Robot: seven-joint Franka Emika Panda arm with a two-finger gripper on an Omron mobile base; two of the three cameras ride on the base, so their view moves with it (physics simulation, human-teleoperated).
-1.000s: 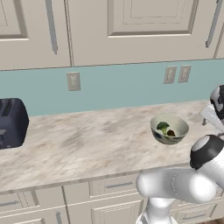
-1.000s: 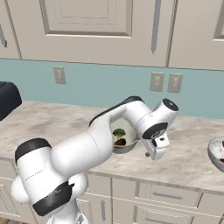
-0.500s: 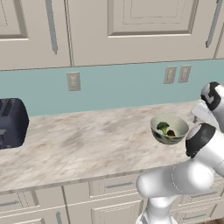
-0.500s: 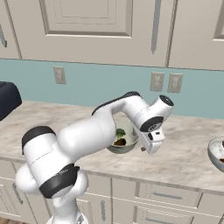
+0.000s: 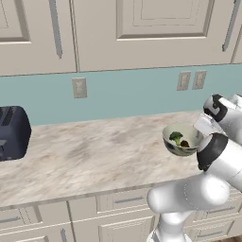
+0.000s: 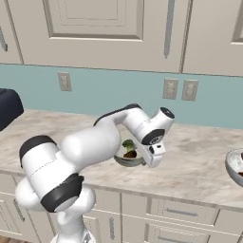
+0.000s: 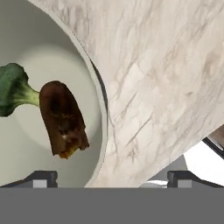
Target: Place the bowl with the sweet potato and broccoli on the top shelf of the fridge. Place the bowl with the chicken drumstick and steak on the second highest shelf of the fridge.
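A pale marbled stone bench point(image 5: 94, 156) runs under cream panelled wall cupboards point(image 5: 142, 28) and a teal backsplash point(image 5: 118, 94), a dark toaster point(image 5: 12, 132) at its left end. The round greenish-cream ceramic bowl point(image 5: 180, 140) holding green broccoli point(image 7: 13, 89) and brown sweet potato point(image 7: 61, 118) sits around the middle of the counter's depth. The fingers point(image 7: 43, 177) spread wide, straddling its rim without gripping.

- I see a long marbled beige stone countertop point(image 5: 94, 156) running over cream drawer fronts.
- A round pale greenish-cream ceramic bowl with a darker outside point(image 5: 180, 140) sits on it toward the right, holding a green floret and a brown lump.
- A dark boxy toaster point(image 5: 12, 132) stands at the far left.
- In the right base view, a whiter bowl point(image 6: 235, 167) rests at the counter's right edge.
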